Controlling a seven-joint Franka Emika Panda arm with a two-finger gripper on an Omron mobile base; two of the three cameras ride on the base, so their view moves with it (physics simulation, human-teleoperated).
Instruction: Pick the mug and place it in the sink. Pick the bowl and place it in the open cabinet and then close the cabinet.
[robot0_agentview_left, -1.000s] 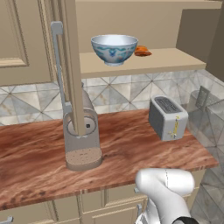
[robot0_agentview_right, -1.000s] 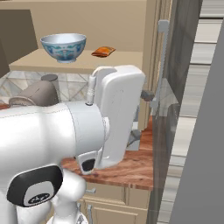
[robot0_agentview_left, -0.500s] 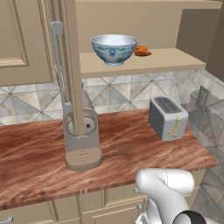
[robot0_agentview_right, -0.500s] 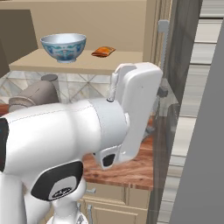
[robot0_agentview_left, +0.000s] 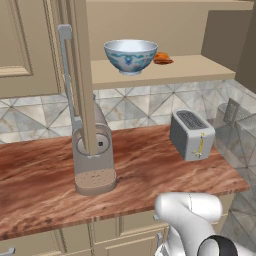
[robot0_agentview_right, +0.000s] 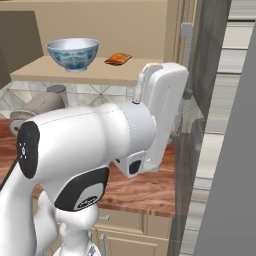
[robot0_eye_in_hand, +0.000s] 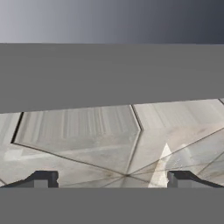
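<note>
bowl (robot0_agentview_left: 130, 55) on open cabinet (robot0_agentview_left: 165, 72) shelf: placed | door (robot0_agentview_left: 82, 75) not yet shut | end effector (robot0_eye_in_hand: 113, 179) spread wide, empty, facing tiled wall

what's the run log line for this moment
phase: closing cabinet pending | bowl: on open cabinet shelf beside orange item | gripper: open, empty, facing wall tiles | cabinet door: open

I see the white bowl (robot0_agentview_left: 130, 55) patterned pale blue, a beige cabinet (robot0_agentview_left: 165, 70), a reddish-brown veined counter (robot0_agentview_left: 145, 167), a silver toaster (robot0_agentview_left: 191, 134).
</note>
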